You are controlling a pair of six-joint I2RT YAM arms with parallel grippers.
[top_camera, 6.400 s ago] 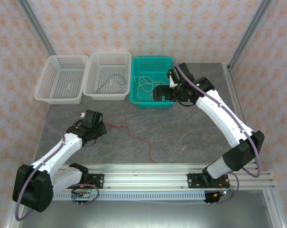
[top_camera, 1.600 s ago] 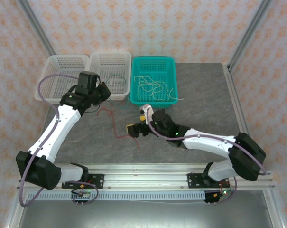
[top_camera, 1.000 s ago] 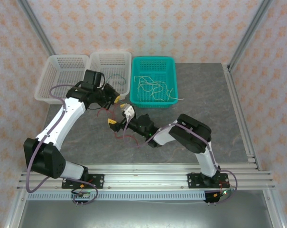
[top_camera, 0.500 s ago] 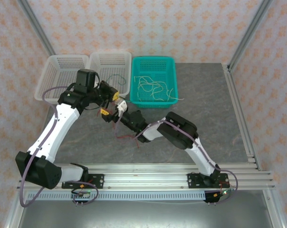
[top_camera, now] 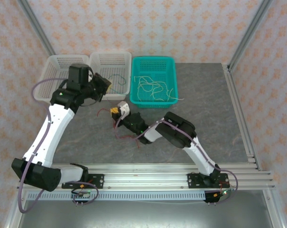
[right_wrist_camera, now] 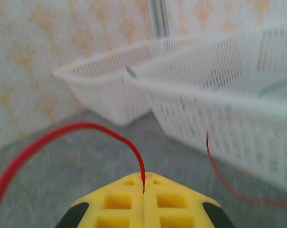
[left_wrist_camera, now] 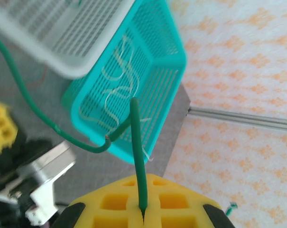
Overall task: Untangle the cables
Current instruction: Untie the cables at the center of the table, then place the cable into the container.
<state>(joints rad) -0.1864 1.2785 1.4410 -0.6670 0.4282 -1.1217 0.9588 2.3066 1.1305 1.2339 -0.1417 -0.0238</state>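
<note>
L fingers (left_wrist_camera: 110, 205) tight on green cable (left_wrist_camera: 138, 152), R fingers (right_wrist_camera: 119, 205) tight on red cable (right_wrist_camera: 81, 125)

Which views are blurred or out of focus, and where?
Right wrist: the white baskets are blurred, the red cable at the right gripper sharper. Left wrist: the green cable is crisp, the teal basket softer. Top external: sharp, evenly lit.
</note>
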